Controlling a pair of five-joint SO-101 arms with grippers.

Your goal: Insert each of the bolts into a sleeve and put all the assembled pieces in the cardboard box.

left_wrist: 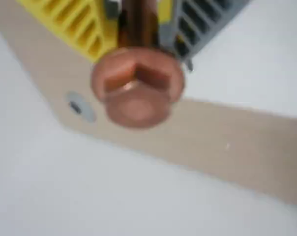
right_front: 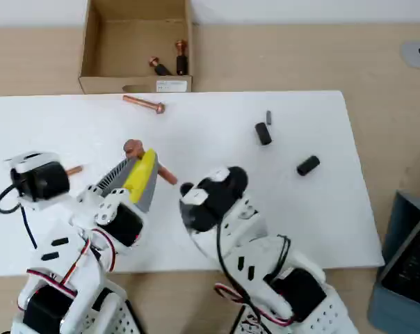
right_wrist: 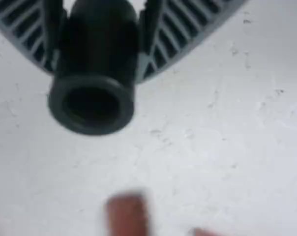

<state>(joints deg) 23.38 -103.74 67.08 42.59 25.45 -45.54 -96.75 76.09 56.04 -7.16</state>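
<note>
Left gripper [left_wrist: 138, 22]: yellow finger [left_wrist: 74, 24] and grey finger [left_wrist: 207, 24] are pinched tight on the shank of a copper bolt [left_wrist: 137, 88], with the hex head sticking out past the tips. In the high view its long axis runs diagonally over the white board [right_front: 217, 125], head toward the far left corner, plain end toward the right arm.

Right gripper [right_wrist: 97, 29] has its two grey fingers [right_wrist: 25, 19] clamped on a black sleeve [right_wrist: 92, 98], open mouth poking out beyond the tips. A blurry copper end [right_wrist: 126, 214] sits near that mouth, not touching.

Further out, a loose bolt [right_front: 144, 104] lies roughly along the board's far edge, head to the right. A copper bit [right_front: 74, 170] pokes out near the left edge beside the left arm. Two loose sleeves [right_front: 263, 133] [right_front: 308, 165] lie in the right half, well apart from both grippers, and a small grey piece [right_front: 268, 117] is just beyond the first one.

The cardboard box [right_front: 88, 49] sits just off the board's far edge, with two assembled pieces [right_front: 158, 67] [right_front: 181, 57] in its near right corner. There's a white label [right_front: 172, 85] on its near wall, print too small to read
</note>
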